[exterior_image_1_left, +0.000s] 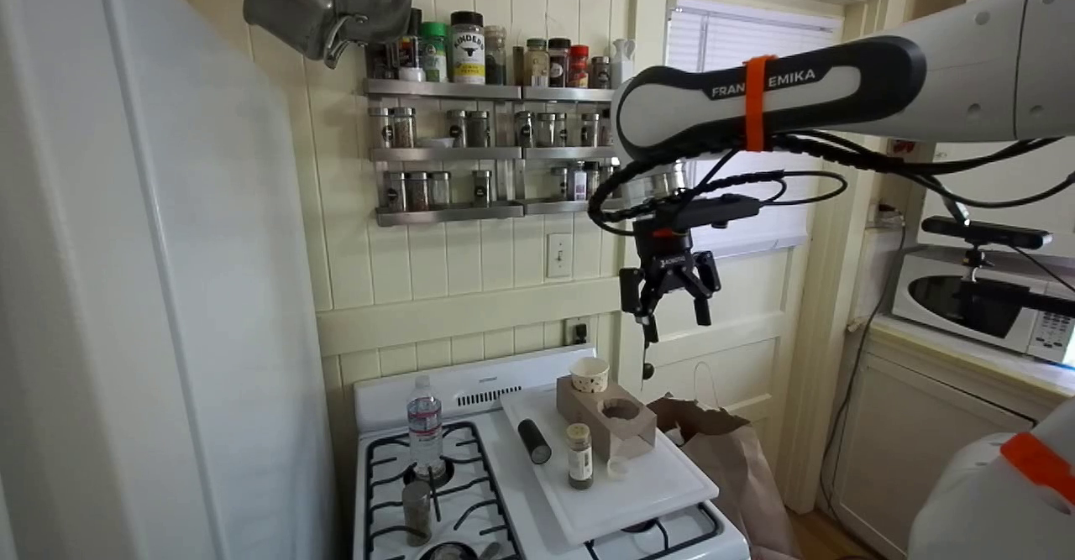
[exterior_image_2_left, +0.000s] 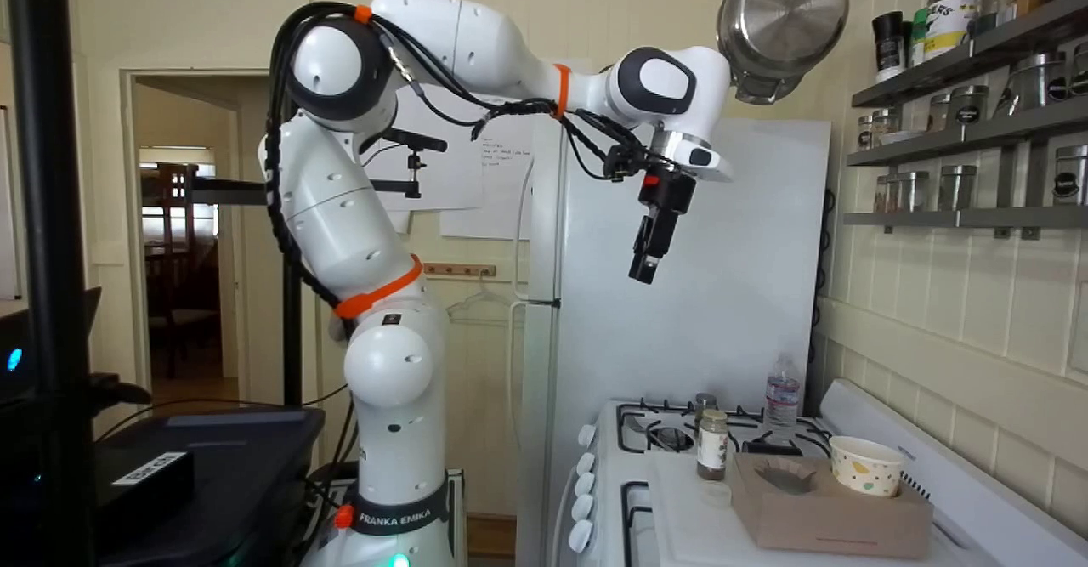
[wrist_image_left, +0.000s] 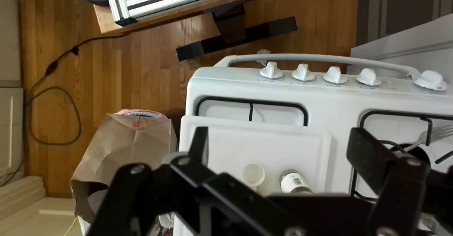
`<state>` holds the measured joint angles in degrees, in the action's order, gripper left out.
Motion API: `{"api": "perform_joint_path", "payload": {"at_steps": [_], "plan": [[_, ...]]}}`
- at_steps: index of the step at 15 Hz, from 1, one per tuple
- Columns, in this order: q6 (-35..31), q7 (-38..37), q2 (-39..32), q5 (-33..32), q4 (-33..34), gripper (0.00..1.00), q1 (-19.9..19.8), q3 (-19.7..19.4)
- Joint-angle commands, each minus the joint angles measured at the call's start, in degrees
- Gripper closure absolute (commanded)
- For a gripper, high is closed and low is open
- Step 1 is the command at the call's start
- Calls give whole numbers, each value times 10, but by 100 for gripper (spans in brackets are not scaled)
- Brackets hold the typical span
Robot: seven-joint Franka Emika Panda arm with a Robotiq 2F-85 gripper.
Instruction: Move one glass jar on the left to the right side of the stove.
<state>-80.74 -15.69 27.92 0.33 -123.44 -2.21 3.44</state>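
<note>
Gripper raised well clear of the stove; jaws wide apart, nothing between. Below: labelled jar, upright on the white tray, near the tray's left edge; tray reaches the stove's right edge. Farther out: left jar, glass, upright toward the stove's left edge, roughly midway front to back. Probably the one to move.

Judgement: not begun; grasp, carry, set-down all left. Labelled jar could instead be one delivered; can't tell.

Writing: FRANKA EMIKA on the arm, orange band over some letters in an exterior view. KINDERS on a black-capped bottle. Labelled jar's print, wall sheets: too small to read.
</note>
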Motion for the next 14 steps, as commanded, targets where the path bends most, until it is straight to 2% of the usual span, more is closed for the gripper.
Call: {"api": "perform_joint_path", "payload": {"at_steps": [1, 7, 9, 10, 11, 14], "plan": [[-59, -22, -45, -10, -6, 0, 8, 25], [-176, -117, -180, -101, 23, 0, 40, 107], [-159, -162, -237, -137, 56, 0, 54, 123], [-133, -165, -256, -141, 74, 0, 63, 122], [-163, -142, -207, -121, 29, 0, 67, 104], [-155, -158, -253, -133, 59, 0, 80, 104]]}}
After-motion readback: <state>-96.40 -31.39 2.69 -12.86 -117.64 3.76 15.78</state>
